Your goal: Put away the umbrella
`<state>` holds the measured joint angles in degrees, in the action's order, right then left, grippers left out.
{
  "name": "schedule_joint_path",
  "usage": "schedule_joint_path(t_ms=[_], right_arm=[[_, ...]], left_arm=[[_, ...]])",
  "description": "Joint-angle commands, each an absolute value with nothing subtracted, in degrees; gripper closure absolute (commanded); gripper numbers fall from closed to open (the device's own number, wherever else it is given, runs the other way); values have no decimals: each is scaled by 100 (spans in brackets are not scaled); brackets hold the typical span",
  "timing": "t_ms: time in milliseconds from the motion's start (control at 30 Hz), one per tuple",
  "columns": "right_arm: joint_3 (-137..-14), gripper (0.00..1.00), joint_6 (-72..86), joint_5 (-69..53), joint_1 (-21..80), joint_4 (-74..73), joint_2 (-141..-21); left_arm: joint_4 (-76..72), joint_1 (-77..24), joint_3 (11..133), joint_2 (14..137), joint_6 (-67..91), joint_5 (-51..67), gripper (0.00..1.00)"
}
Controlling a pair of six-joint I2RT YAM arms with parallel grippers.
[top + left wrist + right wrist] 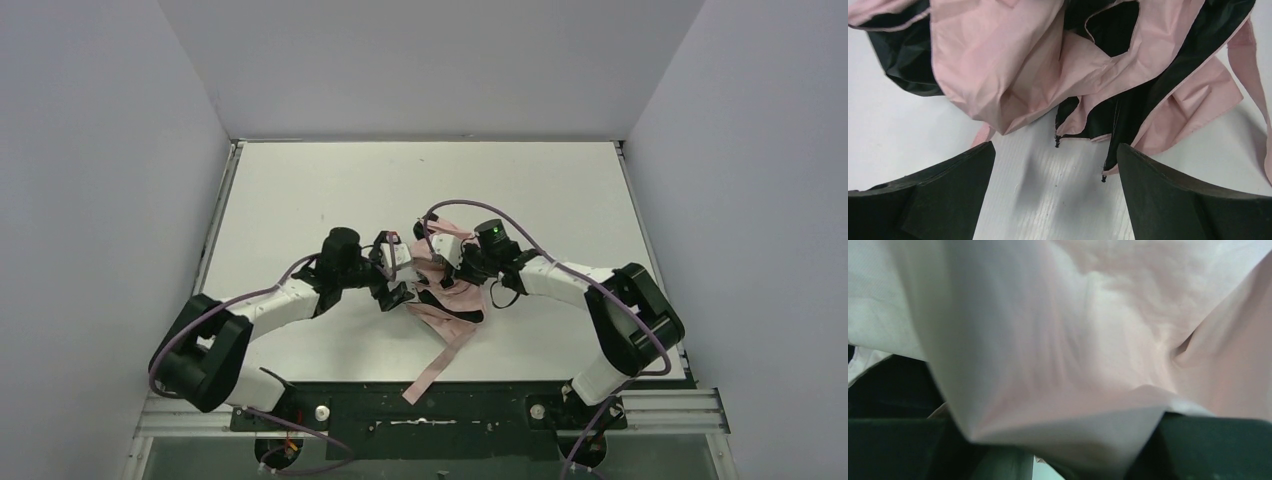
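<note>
The umbrella (452, 306) lies collapsed and crumpled at the middle of the white table (300, 190), pale pink outside, black inside. Its pink strap (432, 368) trails toward the near edge. My left gripper (398, 272) sits just left of the canopy. In the left wrist view the umbrella (1013, 65) bunches just ahead of the left gripper (1055, 147), which is open over bare table; two black rib tips (1057, 142) hang near it. My right gripper (447, 262) presses in from the right. The umbrella (1073, 330) fills the right wrist view, and the right gripper (1053, 440) is shut on a fold of it.
Grey walls (100, 180) close in the table on the left, back and right. The black mounting plate (430, 410) with both arm bases runs along the near edge. Purple cables (540, 250) loop off the arms above the umbrella.
</note>
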<state>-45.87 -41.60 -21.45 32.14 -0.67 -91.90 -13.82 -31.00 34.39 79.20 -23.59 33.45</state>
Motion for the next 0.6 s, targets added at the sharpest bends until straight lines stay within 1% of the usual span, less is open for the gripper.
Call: schedule_joint_path(t_ms=[0,167,367,567], right_arm=[[-4426,87,-4452,-2202,3216,-119,-8935],[-4391,86,-4592,-2518,3217,-189,-8826],[-4453,84,-4636,-2952,3191,-396,-8780],[-4596,84,-4470,-3192,3181,-522,-8826]], left_arm=[[-2170,-3150,3734,8500,-2452,3821,9],[-2898,-3151,3766,8975,-2433,3470,8],[-3691,-3215,3737,9437,-2159,3355,7],[-3519,-3384,3810,9562,-2285,3401,7]])
